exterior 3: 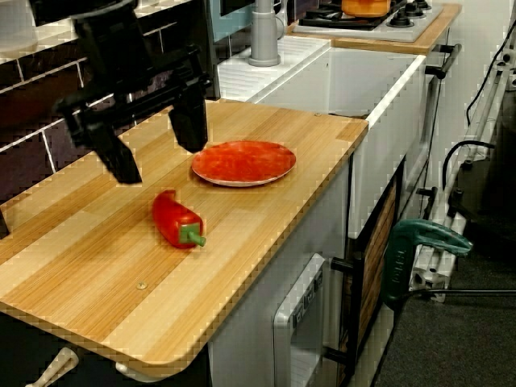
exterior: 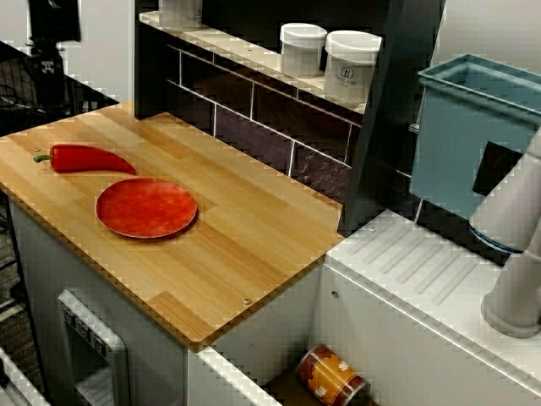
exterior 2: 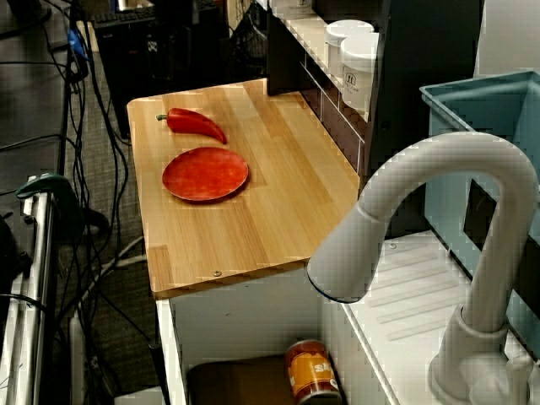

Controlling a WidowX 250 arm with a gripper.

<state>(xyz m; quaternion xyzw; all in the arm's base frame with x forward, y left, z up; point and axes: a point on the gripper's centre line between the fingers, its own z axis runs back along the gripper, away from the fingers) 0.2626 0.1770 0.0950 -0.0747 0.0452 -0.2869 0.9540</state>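
My black gripper (exterior 3: 153,137) shows most clearly in the view from the counter's end. It hangs open above the wooden counter (exterior 3: 266,234), with nothing between its two fingers (exterior 3: 117,153). A red pepper (exterior 3: 176,219) lies on the wood just in front of and below the gripper, its green stem toward the camera. A red plate (exterior 3: 243,161) sits beside the right finger and holds nothing. The view from above shows the pepper (exterior: 89,159) left of the plate (exterior: 145,207). From the sink side, the pepper (exterior 2: 196,123) lies behind the plate (exterior 2: 205,174).
A white sink with a grey faucet (exterior 2: 439,194) adjoins the counter, and an orange can (exterior: 332,375) lies in the basin. Two white jars (exterior: 302,49) stand on the back shelf. A blue bin (exterior: 473,127) sits behind the drainboard. A stove holds an orange pot (exterior 3: 367,6).
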